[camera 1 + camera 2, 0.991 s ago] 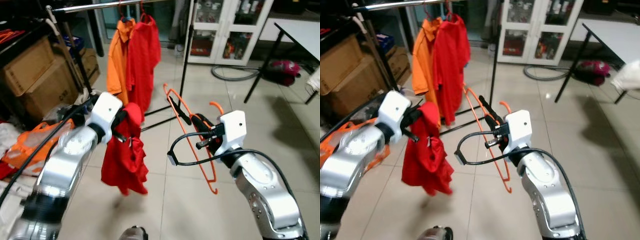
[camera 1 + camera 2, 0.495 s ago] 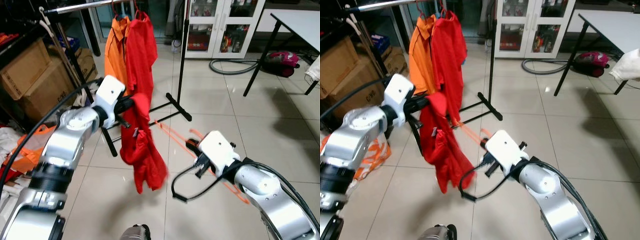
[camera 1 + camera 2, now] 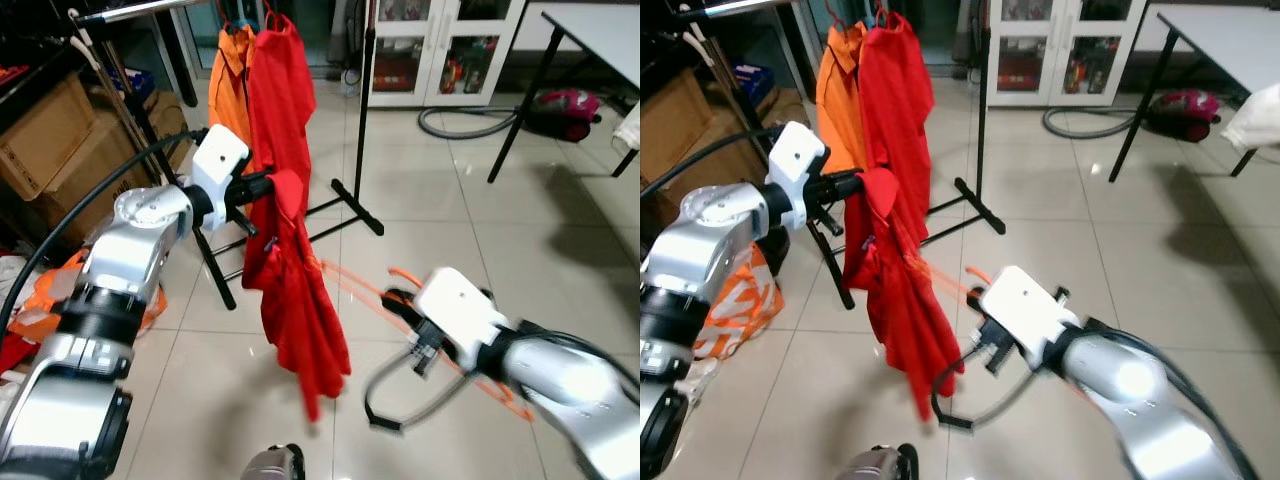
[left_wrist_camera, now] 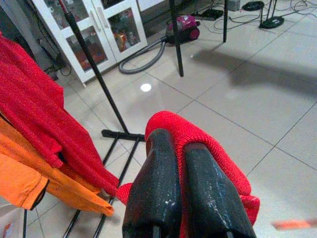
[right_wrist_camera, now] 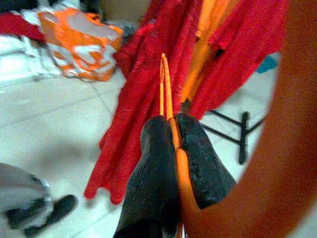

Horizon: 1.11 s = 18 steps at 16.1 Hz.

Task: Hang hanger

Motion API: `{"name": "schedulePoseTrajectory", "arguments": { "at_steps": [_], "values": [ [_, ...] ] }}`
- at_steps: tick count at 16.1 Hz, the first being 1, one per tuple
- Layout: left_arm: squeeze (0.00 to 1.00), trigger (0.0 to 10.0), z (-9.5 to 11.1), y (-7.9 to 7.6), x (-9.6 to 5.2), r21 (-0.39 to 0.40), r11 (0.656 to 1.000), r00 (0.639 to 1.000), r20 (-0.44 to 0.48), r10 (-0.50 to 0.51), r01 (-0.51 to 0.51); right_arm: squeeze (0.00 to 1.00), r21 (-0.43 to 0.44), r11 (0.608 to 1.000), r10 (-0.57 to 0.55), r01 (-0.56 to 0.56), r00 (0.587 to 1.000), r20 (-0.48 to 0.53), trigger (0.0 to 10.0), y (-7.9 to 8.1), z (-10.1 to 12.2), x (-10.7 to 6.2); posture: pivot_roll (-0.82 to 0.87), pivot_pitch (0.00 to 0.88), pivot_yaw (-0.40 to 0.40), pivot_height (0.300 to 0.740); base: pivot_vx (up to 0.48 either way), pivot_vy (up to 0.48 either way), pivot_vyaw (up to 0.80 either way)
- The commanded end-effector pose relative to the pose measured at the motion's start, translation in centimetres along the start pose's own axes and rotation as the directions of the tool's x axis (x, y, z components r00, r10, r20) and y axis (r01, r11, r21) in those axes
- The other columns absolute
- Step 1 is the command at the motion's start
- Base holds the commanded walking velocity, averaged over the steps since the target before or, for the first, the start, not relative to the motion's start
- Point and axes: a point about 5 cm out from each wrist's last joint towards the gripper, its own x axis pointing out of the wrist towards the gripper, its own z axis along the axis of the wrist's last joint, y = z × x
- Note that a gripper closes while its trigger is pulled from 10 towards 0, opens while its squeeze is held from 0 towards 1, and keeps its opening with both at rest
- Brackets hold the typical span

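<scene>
Orange hanger (image 3: 440, 345) lower now in right claw (image 5: 174, 130); red shirt (image 3: 290, 290) higher.

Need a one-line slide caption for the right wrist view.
Right gripper pinching an orange hanger, aimed toward the red shirt dangling above the tiled floor.

The floor (image 3: 430, 210) is made of large pale tiles and it reflects some light. At the back stands a white cabinet (image 3: 440, 50) with glass doors. On the floor before the cabinet lies a grey hose (image 3: 470, 125) that goes to a magenta vacuum cleaner (image 3: 570, 105). On the right side there is a white table (image 3: 600, 25) with black legs. On the left side cardboard boxes (image 3: 45, 140) stand under a dark shelf, and near them an orange and white bag (image 3: 735, 305) lies on the floor.
</scene>
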Motion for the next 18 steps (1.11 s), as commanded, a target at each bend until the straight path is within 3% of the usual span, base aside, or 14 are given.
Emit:
{"name": "schedulePoseTrajectory", "arguments": {
  "at_steps": [1, 3, 6, 8, 10, 13, 18],
  "values": [
    [0.00, 10.0, 1.2, 0.7, 0.1, 0.020, 1.000, 0.999, 0.035, 0.022, -0.023, 0.00, 0.034, 0.998, 0.053, -0.054, 0.997, 0.048, 10.0, 0.6, 1.0, -0.7, 0.00, 0.135, 0.124, 0.740, 0.000, 0.000, 0.00],
    [0.00, 10.0, 1.2, 0.7, 0.4, 0.014, 1.000, 0.999, 0.027, 0.020, -0.021, 0.00, 0.093, 0.989, 0.106, -0.117, 0.988, 0.115, 10.0, 1.6, 2.0, -0.7, 0.00, 0.137, 0.135, 0.740, 0.000, 0.000, 0.00],
    [0.00, 10.0, 1.6, 0.1, 1.0, 0.003, 1.000, 1.000, 0.020, -0.001, 0.001, 0.00, 0.179, 0.981, 0.048, -0.073, 0.989, 0.140, 10.0, 2.5, 2.4, 1.3, 0.02, 0.138, 0.148, 0.740, 0.000, 0.000, 0.00],
    [0.00, 10.0, 1.5, -0.2, 1.2, 0.009, 1.000, 1.000, 0.013, -0.010, 0.010, 0.00, 0.229, 0.973, -0.031, 0.005, 0.993, 0.110, 10.0, 2.5, 2.2, 2.3, 0.02, 0.137, 0.149, 0.740, 0.000, 0.000, 0.00],
    [0.00, 10.0, 1.7, -0.6, 1.2, -0.003, 1.000, 1.000, 0.013, -0.021, 0.021, 0.00, 0.324, 0.931, -0.190, 0.169, 0.981, 0.032, 10.0, 1.6, 1.5, 3.4, 0.03, 0.132, 0.152, 0.740, 0.000, 0.000, 0.00],
    [0.00, 10.0, 1.8, -0.6, 1.3, 0.000, 1.000, 1.000, 0.006, -0.004, 0.004, 0.00, 0.352, 0.894, -0.281, 0.276, 0.959, -0.038, 10.0, 1.1, 1.1, 3.6, 0.03, 0.127, 0.147, 0.740, 0.000, 0.000, 0.00],
    [0.00, 10.0, 1.4, -1.5, 1.7, -0.020, 1.000, 1.000, -0.007, 0.019, -0.019, 0.00, 0.408, 0.878, -0.275, 0.249, 0.961, 0.004, 10.0, 1.5, 2.1, 4.2, 0.03, 0.115, 0.148, 0.740, 0.000, 0.000, 0.00]
  ]
}}
